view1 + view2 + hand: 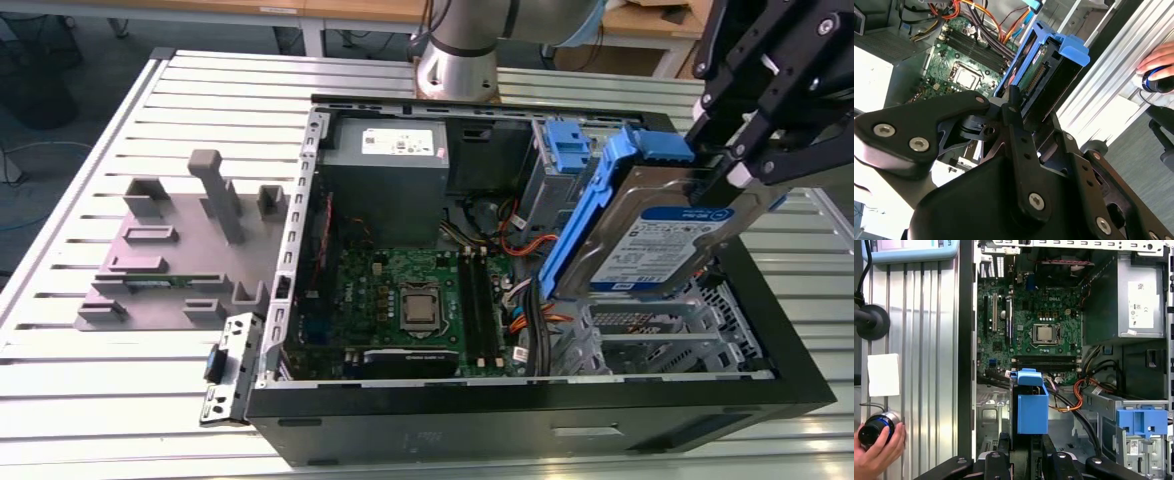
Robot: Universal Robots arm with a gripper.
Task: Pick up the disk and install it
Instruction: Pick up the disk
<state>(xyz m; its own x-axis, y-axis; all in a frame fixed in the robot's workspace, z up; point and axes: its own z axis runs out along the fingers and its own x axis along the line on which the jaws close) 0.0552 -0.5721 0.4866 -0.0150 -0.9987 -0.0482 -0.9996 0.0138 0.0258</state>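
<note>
**A:** What is the pincer doing?

**B:** The pincer (731, 178) is pinching the disk (661, 240) by its upper end. In the second wrist view its black fingers (1016, 125) close against the disk's blue rail.

**A:** And where is the disk?

**B:** It is lifted and tilted, with its white-and-blue label facing the exterior view. It hangs over the metal drive cage (667, 335) on the exterior view's right side of the open computer case (534, 430). I cannot tell whether its lower end touches the cage.

**A:** What lies around it?

**B:** A blue plastic clip (563, 150) stands just behind it. The motherboard (414, 300) lies to the exterior view's left, and the grey power supply box (387, 160) sits beyond that. Outside the case, a grey fixture (174, 250) rests on the slatted desk (80, 380). In the first wrist view a person's hand (881, 452) grips a round black knob (874, 427) on the desk beside the case.
</note>
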